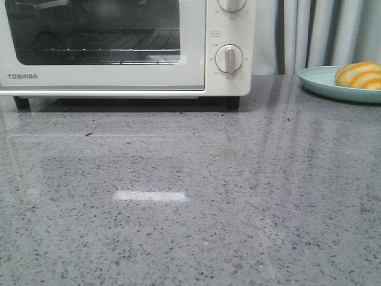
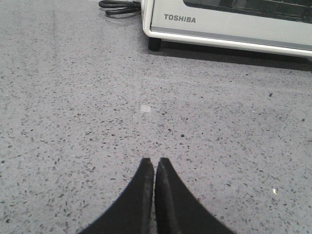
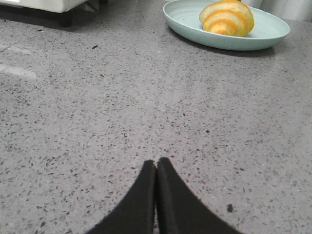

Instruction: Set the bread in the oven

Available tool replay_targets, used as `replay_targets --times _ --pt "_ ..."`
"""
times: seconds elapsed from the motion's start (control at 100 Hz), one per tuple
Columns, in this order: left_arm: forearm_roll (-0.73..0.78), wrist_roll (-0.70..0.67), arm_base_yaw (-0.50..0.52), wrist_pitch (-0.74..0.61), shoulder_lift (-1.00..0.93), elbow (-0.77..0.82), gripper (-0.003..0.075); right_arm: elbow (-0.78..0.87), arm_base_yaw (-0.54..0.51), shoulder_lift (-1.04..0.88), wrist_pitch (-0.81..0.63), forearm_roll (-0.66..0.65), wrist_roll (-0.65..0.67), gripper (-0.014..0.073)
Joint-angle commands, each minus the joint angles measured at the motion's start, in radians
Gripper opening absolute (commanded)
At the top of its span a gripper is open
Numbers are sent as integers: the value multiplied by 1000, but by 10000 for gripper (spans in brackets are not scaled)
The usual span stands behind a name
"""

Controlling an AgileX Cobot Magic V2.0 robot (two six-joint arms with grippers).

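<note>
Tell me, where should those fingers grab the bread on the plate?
Probably across the bread's thick middle, coming down from above. It lies flat in the shallow plate, whose raised rim blocks a low sideways approach, and its ends taper, so the ridged centre offers the surest hold. The right gripper is nearer.

Counter [image 1: 178,226]: mid grey, fine black and pale speckle, glossy, with a white light streak reflected in it. Oven [image 1: 196,74]: white body, dark glass door, black feet, grey "TOSHIBA" lettering. Knobs [image 1: 229,59]: white with grey markings around them. Rack wires inside read light grey against the dark interior. Bread [image 1: 359,74]: golden-orange with pale cream stripes across it. Plate [image 1: 324,83]: pale mint-green, plain, no pattern. Curtain [image 1: 321,30]: light grey, vertical folds. Cable [image 2: 119,7] beside the oven: black. Left tool [image 2: 154,168]: matte black. Right tool [image 3: 156,168]: matte black, same finish.
</note>
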Motion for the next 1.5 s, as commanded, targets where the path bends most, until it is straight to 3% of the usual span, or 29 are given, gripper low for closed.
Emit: replay_targets --times 0.0,0.63,0.77,0.84,0.91,0.98,1.06,1.16,1.34,1.49 --pt "-4 -10 2 -43 -29 23 -21 13 -6 -23 -34 2 -6 -49" --pt "5 -10 2 -45 -29 23 -21 13 -6 -23 -32 2 -6 -49" --pt "15 -7 2 -60 -29 23 -21 13 -6 -23 -86 2 -6 -49" --pt "-61 -7 2 -98 -29 23 -21 13 -6 -23 -149 2 -6 -49" --pt "-242 -7 2 -151 -29 23 -21 13 -6 -23 -225 2 -6 -49" --pt "-465 -7 2 -197 -29 23 -21 13 -6 -23 -332 80 -6 -49" --pt "-586 -7 2 -266 -29 23 -21 13 -6 -23 -431 235 -6 -49" --pt "-709 -7 2 -334 -29 23 -21 13 -6 -23 -472 333 -6 -49" --pt "-724 0 -4 -351 -29 -8 -22 -16 -6 -23 -463 624 -6 -49" --pt "-622 86 -26 -261 22 -131 -22 -156 -6 -8 -247 567 -18 -49"
